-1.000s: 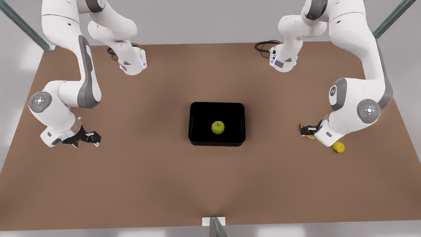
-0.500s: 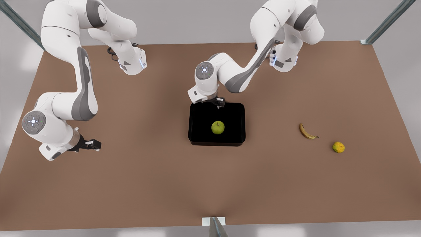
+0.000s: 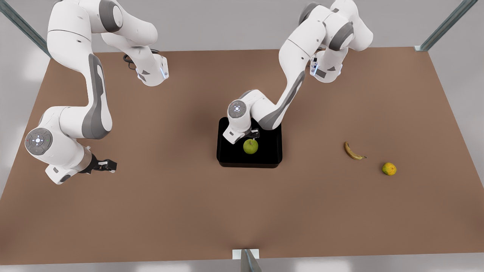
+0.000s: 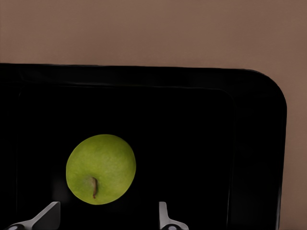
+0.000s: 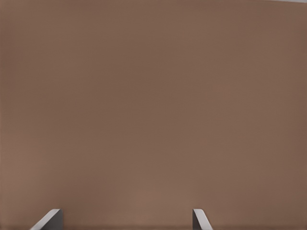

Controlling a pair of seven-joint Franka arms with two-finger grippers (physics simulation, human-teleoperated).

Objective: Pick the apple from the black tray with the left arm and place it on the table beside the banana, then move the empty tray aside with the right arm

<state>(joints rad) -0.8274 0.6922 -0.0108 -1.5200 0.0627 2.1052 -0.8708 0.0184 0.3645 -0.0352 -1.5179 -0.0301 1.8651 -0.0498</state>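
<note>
in the front view, a large flat matte brown counter (image 3: 189, 207) spans the frame, with grey metal posts at its upper corners. just right of centre lies a glossy black shallow rectangular tray (image 3: 270, 156) with rounded corners, and a small round yellow-green apple (image 3: 250, 146) rests inside it, near the middle. the left gripper (image 3: 252, 135) hangs over the tray, just above the apple in the picture and not closed on it; its white arm reaches down from the upper right. at the right of the frame a thin curved speckled yellow banana (image 3: 352, 151) lies on the counter, well apart from the tray, with a small lumpy yellow-orange fruit (image 3: 389, 169) near it, lower right. at the left edge the right gripper (image 3: 107, 165) waits low over bare counter, its fingers wide apart.

in the left wrist view, the apple (image 4: 101, 169) sits in the tray (image 4: 259, 143), stem dimple showing, and two grey fingers (image 4: 164, 218) stand spread wide, with the apple just beyond them.

in the right wrist view, two fingers (image 5: 201, 220) stand apart over plain brown counter (image 5: 153, 105).
</note>
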